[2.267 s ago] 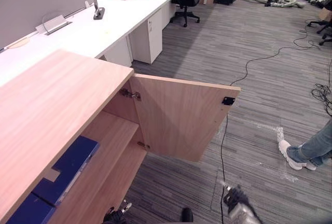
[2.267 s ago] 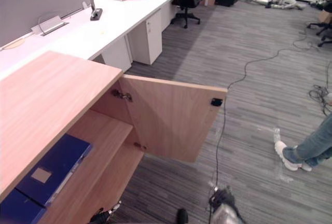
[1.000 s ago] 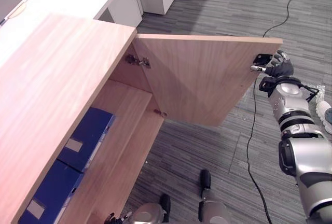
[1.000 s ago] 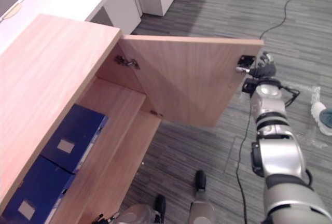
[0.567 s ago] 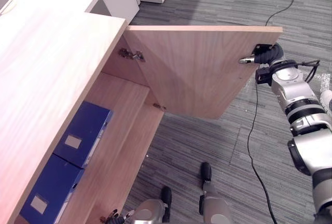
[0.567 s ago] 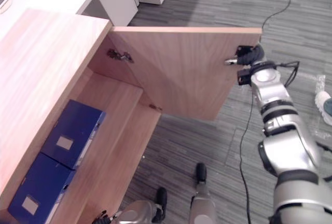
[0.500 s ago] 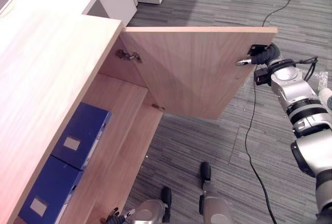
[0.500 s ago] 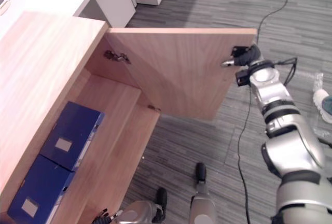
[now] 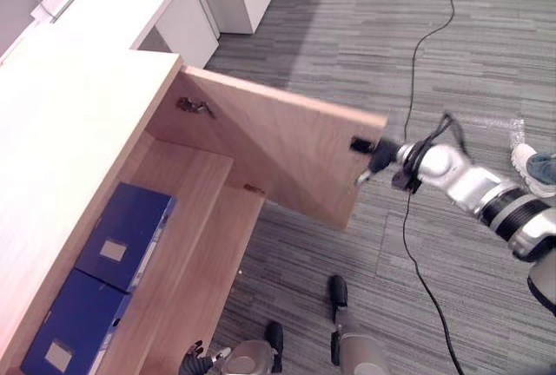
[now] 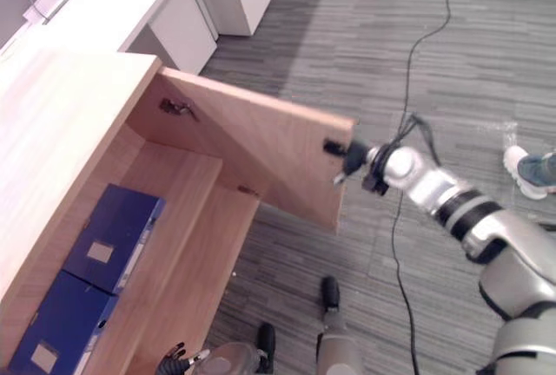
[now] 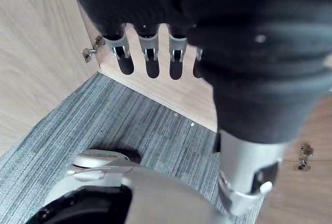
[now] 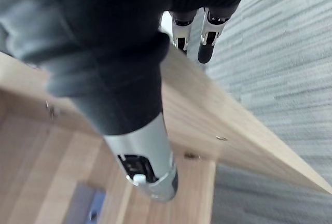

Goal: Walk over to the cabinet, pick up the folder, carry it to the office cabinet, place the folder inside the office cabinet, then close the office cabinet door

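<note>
— Swung in toward the cabinet (image 9: 78, 132), that door (image 9: 278, 149). Half a second ago it stood out wider, and the right hand (image 9: 379, 156) has come in with it.
— Where is the hand on it?
— At the door's free edge, near the top corner, just beside the small black catch (image 9: 361, 144). Its fingers (image 12: 206, 42) reach straight behind the door's free edge and are not curled round anything. Whether they press the wood I cannot tell.
— And the folder?
— Inside, on the shelf (image 9: 204, 175). One blue folder (image 9: 126, 236) lies flat along the shelf's front edge, label up. A second folder (image 9: 74, 327) lies flat in the same row, touching its near end.
— The left hand?
— The left hand (image 11: 150, 60) hangs low by the cabinet's near end, fingers loose and straight, holding nothing.
— Is the door shut?
— No. It stands at an angle, the upper hinge (image 9: 193, 106) showing, and the whole shelf is in sight.
— Anyone about?
— A person's shoe (image 9: 521, 156) and trouser leg on the carpet (image 9: 347, 45), beyond the right arm.
</note>
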Robot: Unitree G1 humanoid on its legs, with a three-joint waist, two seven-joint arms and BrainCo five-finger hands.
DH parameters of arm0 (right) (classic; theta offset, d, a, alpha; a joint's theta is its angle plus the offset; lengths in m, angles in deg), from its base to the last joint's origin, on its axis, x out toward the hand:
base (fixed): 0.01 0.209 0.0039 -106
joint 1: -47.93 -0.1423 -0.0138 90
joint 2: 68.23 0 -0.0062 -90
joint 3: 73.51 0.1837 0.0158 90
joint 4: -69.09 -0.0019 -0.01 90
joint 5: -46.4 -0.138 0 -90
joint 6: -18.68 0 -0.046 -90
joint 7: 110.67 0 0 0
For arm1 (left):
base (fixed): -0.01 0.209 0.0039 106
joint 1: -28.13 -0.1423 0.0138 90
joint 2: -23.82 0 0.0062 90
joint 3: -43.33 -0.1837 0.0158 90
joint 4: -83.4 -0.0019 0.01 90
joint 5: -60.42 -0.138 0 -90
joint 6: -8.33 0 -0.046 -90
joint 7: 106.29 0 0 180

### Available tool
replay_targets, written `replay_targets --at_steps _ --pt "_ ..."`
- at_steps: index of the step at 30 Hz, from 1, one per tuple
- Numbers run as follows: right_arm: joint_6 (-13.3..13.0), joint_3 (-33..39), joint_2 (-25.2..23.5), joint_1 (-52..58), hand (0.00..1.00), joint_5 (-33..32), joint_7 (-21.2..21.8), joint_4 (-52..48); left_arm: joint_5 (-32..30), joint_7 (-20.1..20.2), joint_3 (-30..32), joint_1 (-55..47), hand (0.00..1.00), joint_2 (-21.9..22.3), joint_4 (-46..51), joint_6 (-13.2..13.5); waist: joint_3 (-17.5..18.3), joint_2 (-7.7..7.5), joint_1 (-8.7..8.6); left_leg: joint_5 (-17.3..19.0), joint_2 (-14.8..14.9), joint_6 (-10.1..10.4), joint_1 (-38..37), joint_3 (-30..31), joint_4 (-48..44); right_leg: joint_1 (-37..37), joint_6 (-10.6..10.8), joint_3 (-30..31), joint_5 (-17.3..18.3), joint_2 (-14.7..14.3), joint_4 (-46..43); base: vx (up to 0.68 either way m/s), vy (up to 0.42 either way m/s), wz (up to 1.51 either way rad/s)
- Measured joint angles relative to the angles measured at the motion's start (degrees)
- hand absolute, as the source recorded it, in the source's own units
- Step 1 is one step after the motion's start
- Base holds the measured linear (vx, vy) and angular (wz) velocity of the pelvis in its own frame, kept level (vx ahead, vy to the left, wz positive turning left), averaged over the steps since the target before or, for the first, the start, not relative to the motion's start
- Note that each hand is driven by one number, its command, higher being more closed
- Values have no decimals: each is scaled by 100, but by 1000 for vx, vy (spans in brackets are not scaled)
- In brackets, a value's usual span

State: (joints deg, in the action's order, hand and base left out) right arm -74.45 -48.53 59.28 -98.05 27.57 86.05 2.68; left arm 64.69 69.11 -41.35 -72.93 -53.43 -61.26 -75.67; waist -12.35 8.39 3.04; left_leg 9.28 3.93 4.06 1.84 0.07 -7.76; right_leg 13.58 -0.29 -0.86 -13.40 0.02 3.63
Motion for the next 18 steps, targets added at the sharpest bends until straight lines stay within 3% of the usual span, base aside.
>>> replay_targets --at_steps 5,9,12,14,18 --pt "163 -1243 -561 223 0 357 903 -136 -11 52 0 199 0 -16 18 -15 102 -83 239 -18 137 57 33 163 -148 -158 1 -215 -39 -104 126 48 -5 13" --pt "200 -1415 -1304 360 0 691 914 -133 -25 54 20 303 0 -25 22 -54 101 -206 413 -16 122 87 51 226 -156 -160 1 -234 -37 -92 127 24 37 7" --pt "226 -1488 -1612 366 0 973 929 -132 -60 54 101 311 0 -128 88 -69 191 -449 545 -20 83 91 99 300 -173 -157 25 -291 -56 -46 126 58 67 13" --pt "204 -1497 -1660 387 0 1135 1072 -155 -103 56 213 291 0 -261 73 -125 300 -767 580 -12 53 90 107 335 -207 -173 13 -314 -66 -15 126 90 78 10" --pt "206 -1503 -1552 509 0 1408 1356 -210 -114 58 337 316 0 -346 19 -168 454 -1011 584 72 -27 -2 28 352 -296 -308 -23 -314 -93 44 125 93 91 3"
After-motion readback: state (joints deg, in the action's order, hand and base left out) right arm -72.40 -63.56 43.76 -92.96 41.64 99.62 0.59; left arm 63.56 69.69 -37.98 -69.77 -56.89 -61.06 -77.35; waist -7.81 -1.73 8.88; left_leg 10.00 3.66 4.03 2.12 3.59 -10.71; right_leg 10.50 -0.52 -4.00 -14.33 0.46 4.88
